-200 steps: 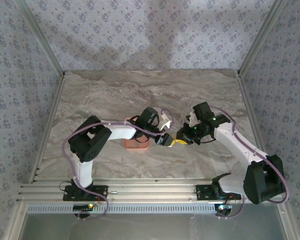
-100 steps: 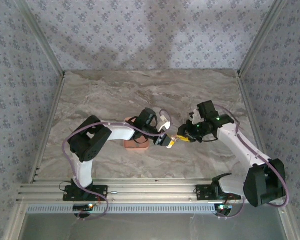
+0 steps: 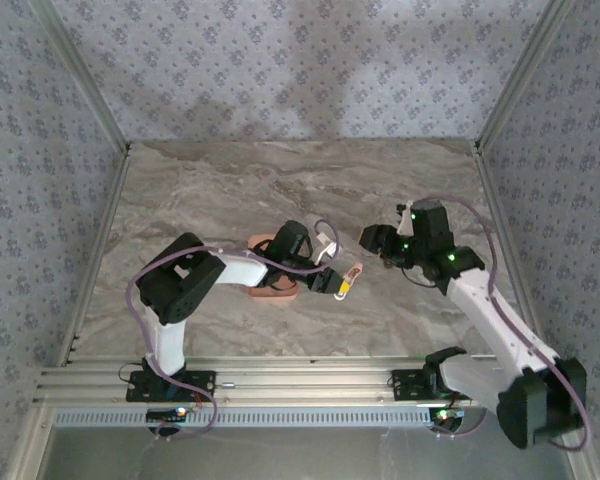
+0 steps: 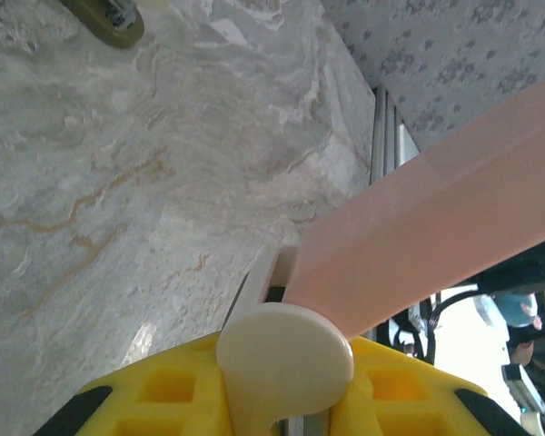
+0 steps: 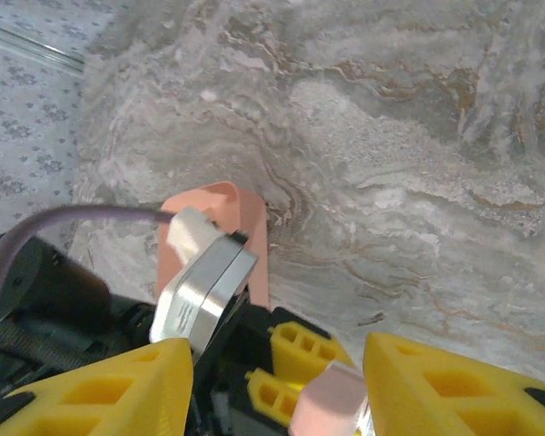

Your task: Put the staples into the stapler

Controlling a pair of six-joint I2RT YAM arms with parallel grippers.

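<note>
My left gripper (image 3: 340,287) clamps the pink stapler (image 3: 352,272), its long axis pointing far-right toward my right gripper (image 3: 372,238), which gapes wide and empty, near. I can't pick out the staples.

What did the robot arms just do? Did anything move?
The right gripper pulled back toward the far right of the table, away from the pink stapler; its fingers are open now. The left gripper stayed put, holding the stapler, and the salmon tray did not move.

Pink stapler (image 4: 436,227) in left tool (image 4: 286,400)
</note>
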